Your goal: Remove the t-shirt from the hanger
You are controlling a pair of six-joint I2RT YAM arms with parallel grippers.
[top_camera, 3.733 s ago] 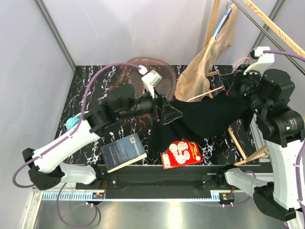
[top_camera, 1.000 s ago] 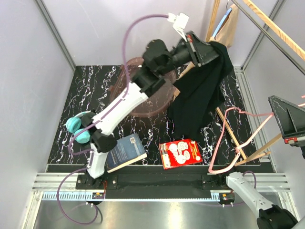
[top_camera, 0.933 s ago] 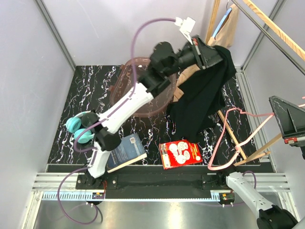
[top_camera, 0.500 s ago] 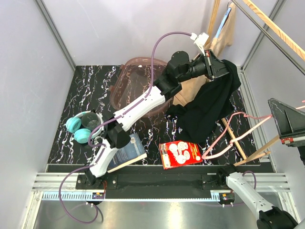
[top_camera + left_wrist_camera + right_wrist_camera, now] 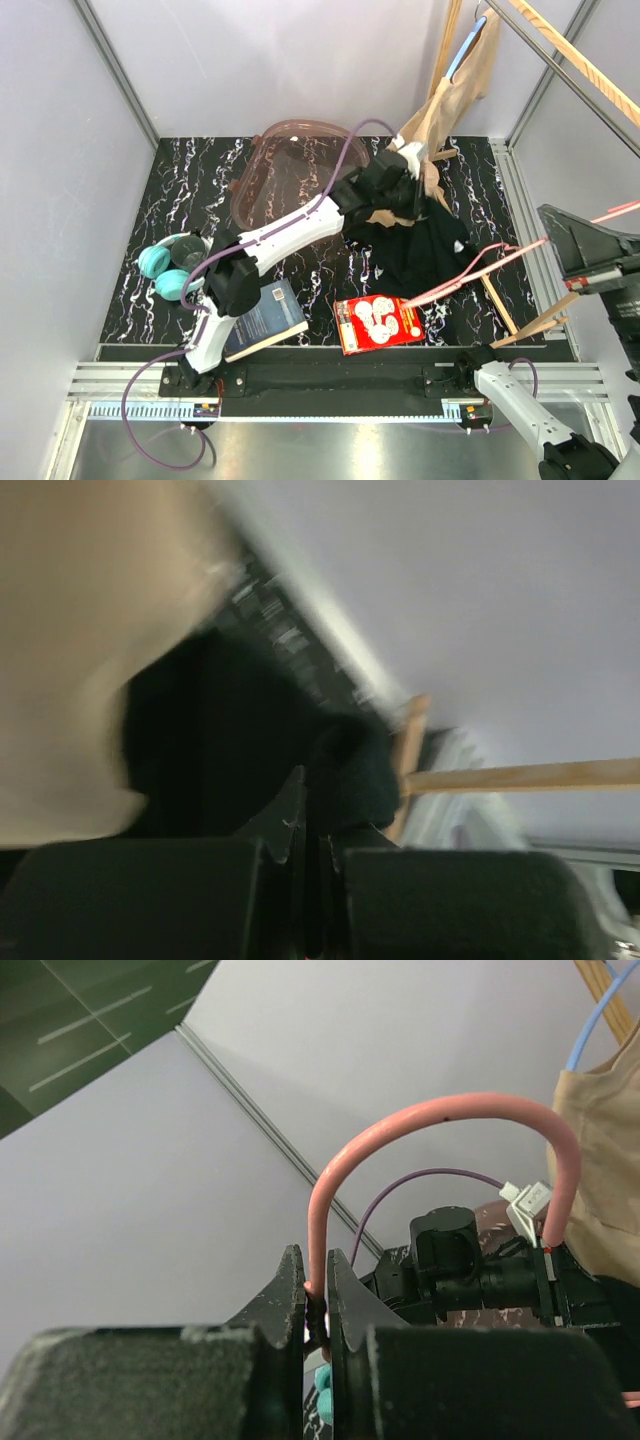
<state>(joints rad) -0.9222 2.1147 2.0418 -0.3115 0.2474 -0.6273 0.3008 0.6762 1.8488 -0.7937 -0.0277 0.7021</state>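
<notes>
The black t-shirt lies heaped on the marble table, right of centre. My left gripper is down at its far edge, shut on a fold of the black cloth. The pink hanger is bare. It slants from over the red packet up to my right gripper at the right side. In the right wrist view the right gripper is shut on the hanger's pink wire. Whether the hanger's low end touches the shirt I cannot tell.
A beige garment hangs on a blue hanger from the wooden rack behind the shirt. A pink see-through basin, teal headphones, a dark book and a red packet lie on the table. Wooden rack legs stand at the right.
My left arm has swung down from beside the rack, bringing the shirt onto the table. The hanger in my right gripper has tilted, its free end now over the red packet.
</notes>
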